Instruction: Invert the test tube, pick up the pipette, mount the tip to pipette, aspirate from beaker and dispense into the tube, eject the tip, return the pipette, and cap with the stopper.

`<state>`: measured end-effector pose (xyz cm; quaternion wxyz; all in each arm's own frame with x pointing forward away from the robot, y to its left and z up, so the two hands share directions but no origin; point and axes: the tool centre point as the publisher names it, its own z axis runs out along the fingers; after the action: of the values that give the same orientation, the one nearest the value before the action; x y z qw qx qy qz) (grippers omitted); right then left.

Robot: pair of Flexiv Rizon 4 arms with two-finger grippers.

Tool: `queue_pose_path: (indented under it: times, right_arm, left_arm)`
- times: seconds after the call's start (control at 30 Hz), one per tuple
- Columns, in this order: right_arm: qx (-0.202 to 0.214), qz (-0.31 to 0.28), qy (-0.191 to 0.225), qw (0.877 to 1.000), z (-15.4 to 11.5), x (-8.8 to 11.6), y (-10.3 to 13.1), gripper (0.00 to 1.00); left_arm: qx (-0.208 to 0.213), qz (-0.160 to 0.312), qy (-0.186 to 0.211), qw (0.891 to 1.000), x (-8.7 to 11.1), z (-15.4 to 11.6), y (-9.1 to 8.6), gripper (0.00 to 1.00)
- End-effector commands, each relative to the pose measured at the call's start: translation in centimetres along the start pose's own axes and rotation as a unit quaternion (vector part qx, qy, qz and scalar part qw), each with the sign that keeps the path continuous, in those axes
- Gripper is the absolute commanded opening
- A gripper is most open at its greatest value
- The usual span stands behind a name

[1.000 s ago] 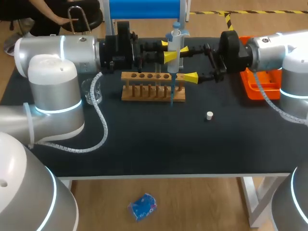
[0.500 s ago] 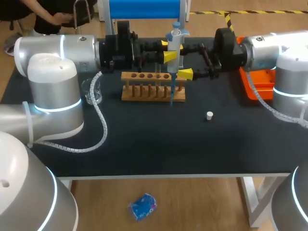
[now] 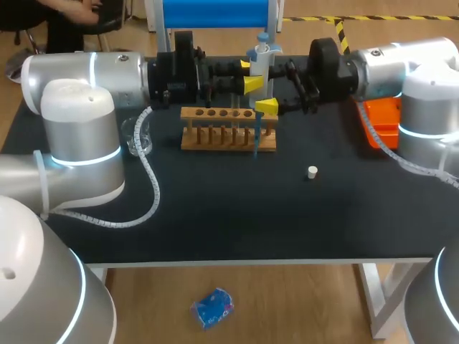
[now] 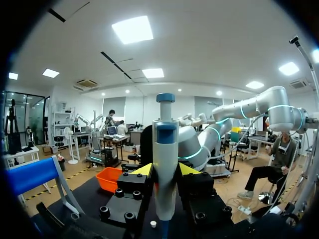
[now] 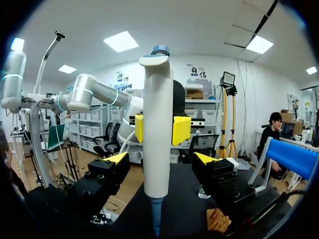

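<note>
1 pipette [image 3: 259, 61] tight in left pincer [image 3: 249, 74], right pincer [image 5: 160, 159] wide around it; 1 rack [image 3: 228, 141], 1 stopper [image 3: 312, 172].

I read the pipette [image 3: 259, 61] as smooth, glossy pale plastic with a blue cap. Rack [image 3: 228, 136]: bare matt wood. Table [image 3: 215, 222]: dark matt top. Beaker [image 3: 136, 136]: clear, glassy. Tray [image 3: 384, 122]: shiny orange plastic. Left gripper [image 4: 164, 171] and right gripper [image 5: 161, 158]: matt black metal blocks, flat yellow plastic tips. Left arm [image 3: 79, 72]: glossy silver-white shell. Hose [image 3: 147, 193]: ribbed white plastic.
</note>
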<state>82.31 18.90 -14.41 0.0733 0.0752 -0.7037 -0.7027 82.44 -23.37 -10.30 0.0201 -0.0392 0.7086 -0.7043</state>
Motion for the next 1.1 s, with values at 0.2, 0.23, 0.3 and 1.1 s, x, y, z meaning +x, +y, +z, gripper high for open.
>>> queue_pose_path:
  times: [0.2, 0.23, 0.3, 1.1]
  right_arm:
    - [-0.001, -0.006, 0.002, 1.000, 0.25, 0.08, 0.38, 0.78]
    - [-0.002, -0.009, 0.001, 1.000, 0.27, 0.09, 0.40, 0.79]
    - [-0.002, -0.010, 0.002, 1.000, 0.26, 0.11, 0.44, 0.77]
    - [-0.003, -0.010, 0.014, 1.000, 0.38, 0.07, 0.86, 0.00]
  left_arm:
    - [0.001, 0.001, -0.001, 1.000, 0.02, 0.09, 0.05, 0.00]
    - [0.001, 0.001, -0.001, 1.000, 0.02, 0.09, 0.05, 0.00]
    - [0.001, 0.001, -0.001, 1.000, 0.02, 0.09, 0.05, 0.00]
    - [0.001, 0.001, -0.001, 1.000, 0.02, 0.09, 0.05, 0.00]
